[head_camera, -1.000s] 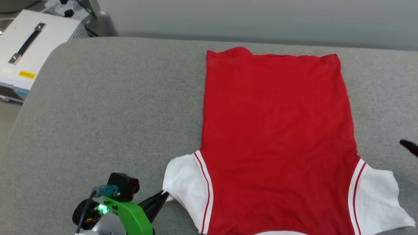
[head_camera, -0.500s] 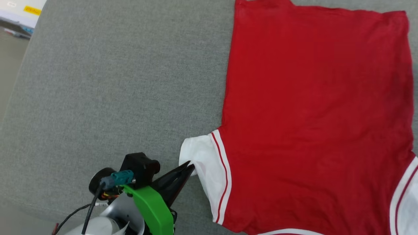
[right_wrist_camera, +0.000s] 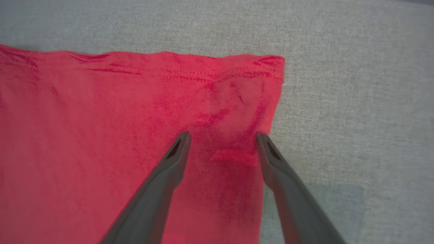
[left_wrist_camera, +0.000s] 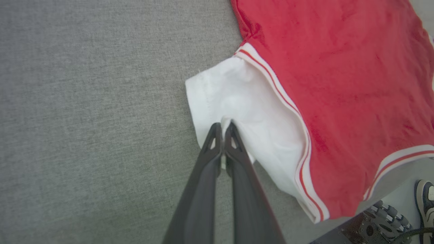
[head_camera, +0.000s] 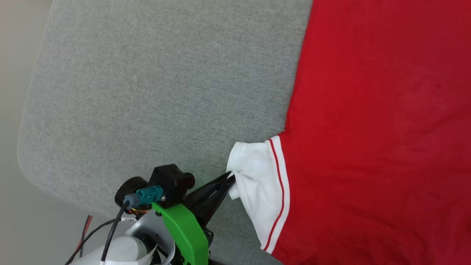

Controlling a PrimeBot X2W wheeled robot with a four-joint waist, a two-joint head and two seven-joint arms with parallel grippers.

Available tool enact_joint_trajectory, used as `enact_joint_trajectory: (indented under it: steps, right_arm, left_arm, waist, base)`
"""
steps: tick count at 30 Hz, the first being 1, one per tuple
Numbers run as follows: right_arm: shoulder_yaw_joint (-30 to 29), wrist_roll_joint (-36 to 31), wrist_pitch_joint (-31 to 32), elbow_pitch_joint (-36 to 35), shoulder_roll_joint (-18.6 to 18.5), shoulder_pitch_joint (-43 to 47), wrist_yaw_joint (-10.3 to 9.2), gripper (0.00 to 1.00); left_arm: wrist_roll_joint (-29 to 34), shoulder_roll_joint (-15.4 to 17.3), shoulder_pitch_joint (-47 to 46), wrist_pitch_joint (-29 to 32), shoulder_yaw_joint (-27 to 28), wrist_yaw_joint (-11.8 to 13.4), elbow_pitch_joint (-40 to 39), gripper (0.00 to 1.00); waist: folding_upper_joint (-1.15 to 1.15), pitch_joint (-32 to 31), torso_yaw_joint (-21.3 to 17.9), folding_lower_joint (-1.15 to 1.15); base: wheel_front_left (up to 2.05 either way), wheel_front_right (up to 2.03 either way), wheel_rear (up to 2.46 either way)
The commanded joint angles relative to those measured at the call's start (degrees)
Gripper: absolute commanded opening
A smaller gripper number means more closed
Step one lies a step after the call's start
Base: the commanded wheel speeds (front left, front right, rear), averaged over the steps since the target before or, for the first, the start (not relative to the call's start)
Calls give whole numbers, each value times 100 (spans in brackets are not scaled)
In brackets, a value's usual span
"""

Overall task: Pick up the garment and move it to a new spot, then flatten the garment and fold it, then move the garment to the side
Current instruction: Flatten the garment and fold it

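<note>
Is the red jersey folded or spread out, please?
Spread out: the jersey lies flat on the grey surface, white sleeve extended.

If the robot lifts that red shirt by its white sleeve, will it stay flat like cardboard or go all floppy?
Probably floppy: the sleeve bunches into folds where the left end effector pinches it. The shirt looks thin and light, so it should hang and drape. It may drag on the rough grey cushion.

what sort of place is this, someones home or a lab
Likely a robot lab or test room, not a home: a grey fabric-covered table with the garment laid out, bare pale floor, and a roller wheel beside a shoe.
</note>
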Motion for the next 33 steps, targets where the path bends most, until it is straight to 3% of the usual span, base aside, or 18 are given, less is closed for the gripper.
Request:
enact_joint_trajectory:
  steps: [1, 6, 7, 8, 9, 21, 33]
  right_arm:
    - [-3, -85, -51, 62, 11, -113, -4, 100]
    - [64, -296, -83, 378, -22, -54, -4, 100]
    - [76, -294, -69, 415, -37, -13, -4, 91]
    - [81, -288, -63, 437, -45, 20, -4, 9]
    - [88, -280, -45, 461, -55, 61, -4, 0]
    - [220, -98, -274, 494, -126, 513, -4, 0]
    - [142, 309, -580, 324, 39, 2194, -4, 0]
  left_arm:
    - [72, -41, -111, -66, 1, -41, 26, 0]
    - [66, -152, -184, -96, -45, -133, 158, 0]
    - [59, -167, -188, -110, -43, -141, 181, 0]
    - [53, -174, -189, -120, -43, -149, 200, 0]
    - [45, -181, -189, -135, -36, -151, 223, 0]
    - [-34, -143, -160, -277, 73, -137, 423, 0]
    - [-325, -24, 130, -352, 216, 22, 631, 0]
  waist:
    - [0, 249, 235, -1]
    - [0, 294, 341, -1]
    - [0, 286, 354, -1]
    - [0, 278, 362, -1]
    - [0, 268, 366, -1]
    - [0, -196, 113, -1]
    - [0, -1479, -555, -1]
  base:
    - [0, 0, 0]
    - [0, 0, 0]
    - [0, 0, 0]
    - [0, 0, 0]
    - [0, 0, 0]
    - [0, 0, 0]
    - [0, 0, 0]
